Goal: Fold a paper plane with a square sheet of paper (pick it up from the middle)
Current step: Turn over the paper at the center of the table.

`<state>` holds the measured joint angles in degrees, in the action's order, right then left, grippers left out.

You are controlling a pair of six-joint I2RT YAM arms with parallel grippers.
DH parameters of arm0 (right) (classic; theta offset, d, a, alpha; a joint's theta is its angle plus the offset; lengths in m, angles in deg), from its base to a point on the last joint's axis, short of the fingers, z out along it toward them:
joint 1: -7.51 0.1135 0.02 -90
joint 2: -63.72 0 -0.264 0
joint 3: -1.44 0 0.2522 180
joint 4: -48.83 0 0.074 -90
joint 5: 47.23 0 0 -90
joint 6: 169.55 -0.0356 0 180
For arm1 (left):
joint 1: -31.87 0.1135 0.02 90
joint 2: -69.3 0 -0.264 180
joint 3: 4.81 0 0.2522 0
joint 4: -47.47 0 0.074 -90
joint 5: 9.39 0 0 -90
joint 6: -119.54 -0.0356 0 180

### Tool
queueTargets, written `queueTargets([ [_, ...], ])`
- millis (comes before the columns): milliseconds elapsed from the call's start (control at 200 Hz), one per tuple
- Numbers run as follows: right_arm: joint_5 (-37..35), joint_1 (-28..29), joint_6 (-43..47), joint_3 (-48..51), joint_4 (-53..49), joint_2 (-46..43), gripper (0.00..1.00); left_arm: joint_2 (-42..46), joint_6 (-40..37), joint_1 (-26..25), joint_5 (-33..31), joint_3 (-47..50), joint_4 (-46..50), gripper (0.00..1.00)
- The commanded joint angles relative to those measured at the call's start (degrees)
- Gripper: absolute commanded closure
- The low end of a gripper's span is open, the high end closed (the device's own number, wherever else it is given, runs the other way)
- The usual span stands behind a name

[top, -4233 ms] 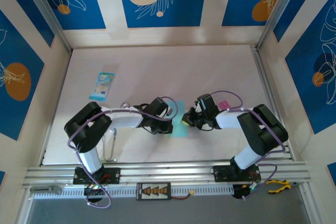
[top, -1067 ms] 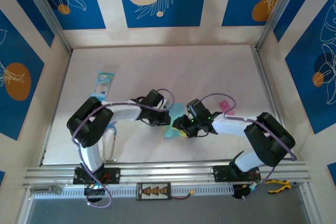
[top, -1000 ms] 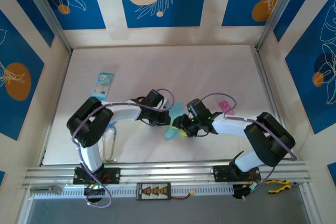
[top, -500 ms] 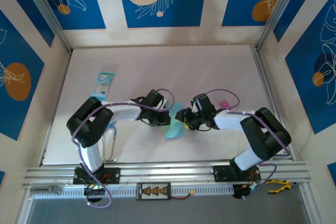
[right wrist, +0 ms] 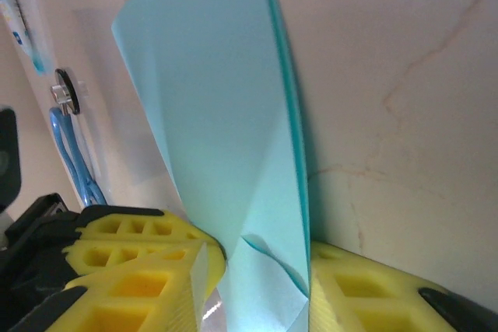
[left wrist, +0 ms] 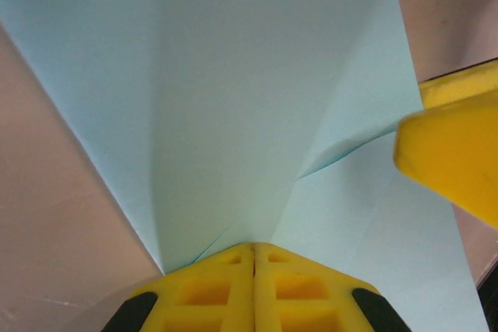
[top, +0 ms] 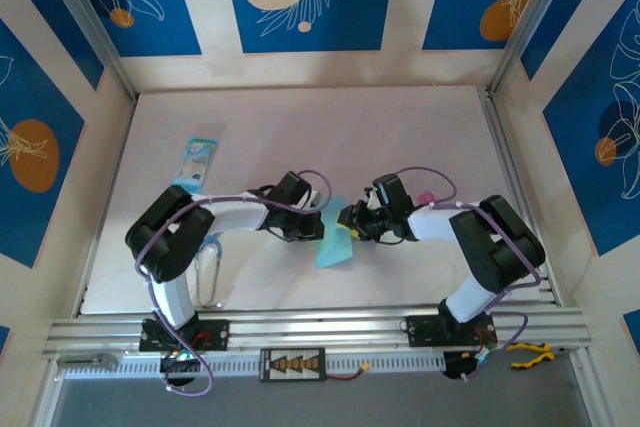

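Top external view counts one paper (top: 335,244), one printed packet (top: 195,163), one small pink item (top: 426,197) and two grippers. All of these are on or over one pale table (top: 300,127). The paper is light blue and sits near the table's middle, between the two wrists. One part lies flat toward the near edge and the upper part is lifted. The packet is well apart, toward the far left. The pink item is just beside the right arm, on its far side.

The left gripper (top: 320,226) reaches the paper from the left. In the left wrist view, the left gripper (left wrist: 254,250) has its two yellow pads pressed together with no gap. They are clenched on an edge of the paper, which fans upward from the pinch with a crease running off to the right. One yellow finger (left wrist: 455,165) of the other gripper juts in at the right, over the paper.

The right gripper (top: 349,219) meets the paper from the right. In the right wrist view, the right gripper (right wrist: 264,263) has its jaws partway apart, one pad on each side of the paper (right wrist: 226,114). The paper stands on edge between them with a small flap at the bottom. Whether the pads press the paper or only flank it cannot be told.
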<state>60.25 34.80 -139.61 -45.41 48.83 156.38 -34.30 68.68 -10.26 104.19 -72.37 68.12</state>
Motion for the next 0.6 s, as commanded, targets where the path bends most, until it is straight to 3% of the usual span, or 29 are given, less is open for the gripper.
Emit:
queueTargets([
  [0,2.02,-0.38,-0.89,1.42,3.58,1.51,0.69,1.69,0.76,-0.14,-0.36,1.07,2.73,0.93],
  [225,3.03,-0.68,-1.22,2.04,4.93,1.95,0.85,5.48,1.78,-0.14,-1.45,2.08,1.23,0.9],
  [375,3.36,-1.01,-0.91,2.12,4.17,-0.61,0.9,9.75,1.57,-0.07,-4.21,2.98,1.36,0.81],
  [595,-1.72,-0.53,4.49,-1.1,-9.52,-10.05,0.92,17.61,-0.24,-0.06,-11.26,4.61,4.19,0.73],
])
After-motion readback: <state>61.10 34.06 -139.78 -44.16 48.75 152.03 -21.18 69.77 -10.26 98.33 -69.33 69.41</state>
